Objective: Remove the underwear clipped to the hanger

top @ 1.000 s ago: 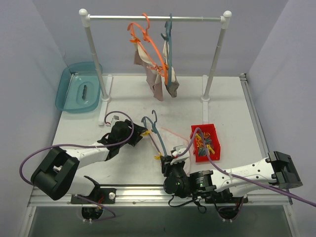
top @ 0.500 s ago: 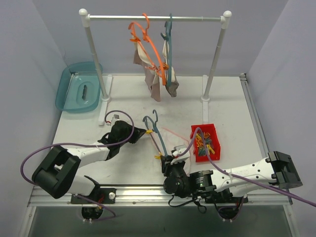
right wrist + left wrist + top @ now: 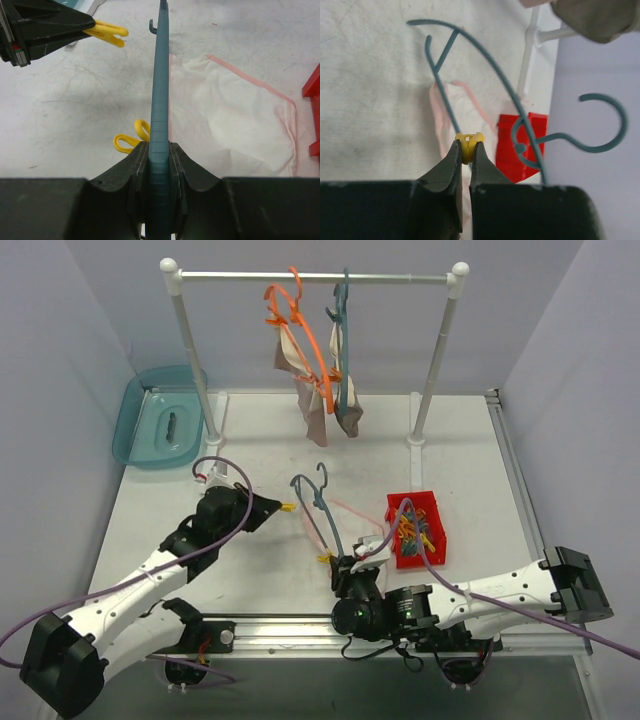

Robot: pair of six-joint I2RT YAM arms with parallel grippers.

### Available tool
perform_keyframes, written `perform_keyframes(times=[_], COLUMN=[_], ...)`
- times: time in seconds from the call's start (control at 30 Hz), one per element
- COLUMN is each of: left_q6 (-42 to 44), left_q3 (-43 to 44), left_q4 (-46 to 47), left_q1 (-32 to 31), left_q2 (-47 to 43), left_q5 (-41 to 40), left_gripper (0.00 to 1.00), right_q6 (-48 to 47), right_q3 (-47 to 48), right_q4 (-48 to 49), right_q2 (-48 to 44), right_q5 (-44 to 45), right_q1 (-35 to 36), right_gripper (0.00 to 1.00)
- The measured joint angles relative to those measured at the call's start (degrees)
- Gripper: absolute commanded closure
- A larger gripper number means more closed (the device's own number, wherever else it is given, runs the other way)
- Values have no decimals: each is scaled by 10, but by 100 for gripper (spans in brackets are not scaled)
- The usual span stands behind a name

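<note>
A teal hanger (image 3: 318,512) lies low over the table, and my right gripper (image 3: 340,562) is shut on its lower bar (image 3: 160,115). The white underwear (image 3: 225,115) with pink trim hangs from the hanger just right of that bar, also seen under the hanger (image 3: 465,107) in the left wrist view. My left gripper (image 3: 279,507) is shut on a yellow clip (image 3: 469,143), held slightly left of the hanger (image 3: 485,55). A second yellow clip (image 3: 130,141) sits beside my right fingers (image 3: 125,170).
A red bin (image 3: 415,528) of clips stands right of the hanger. At the back, a rail (image 3: 310,277) carries an orange hanger (image 3: 300,330) and a teal hanger (image 3: 342,330) with beige cloth (image 3: 318,415) clipped on. A teal tub (image 3: 160,420) sits back left.
My left gripper has shut on the yellow clip and drawn back leftward with it. The left arm has risen higher over the table. The hanger has shifted a little to the right.
</note>
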Motion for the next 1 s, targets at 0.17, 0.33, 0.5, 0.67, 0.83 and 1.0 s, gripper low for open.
perform_keyframes(times=[0.17,0.33,0.5,0.67,0.83,1.0], left_q6=[67,86,80,80,78,59], left_q3=[-3,-68,-103,-100,-68,-19], left_q4=[-85,-104,-83,-103,-161,-179], left_q1=[-11,-24,-28,-31,-45,-82], left_q2=[12,30,8,-16,-57,-97], left_q5=[23,42,62,57,33,23], left_gripper=[98,96,47,18,11,7], right_q6=[11,21,24,26,15,-28], right_q3=[0,0,1,10,18,20], right_q4=[-30,-68,-85,-90,-86,-54], right_q2=[-11,-12,-11,1,9,9], right_q5=[9,16,20,20,19,17], right_q1=[-4,-18,-28,-30,-30,-30], right_gripper=[100,100,100,100,100,100])
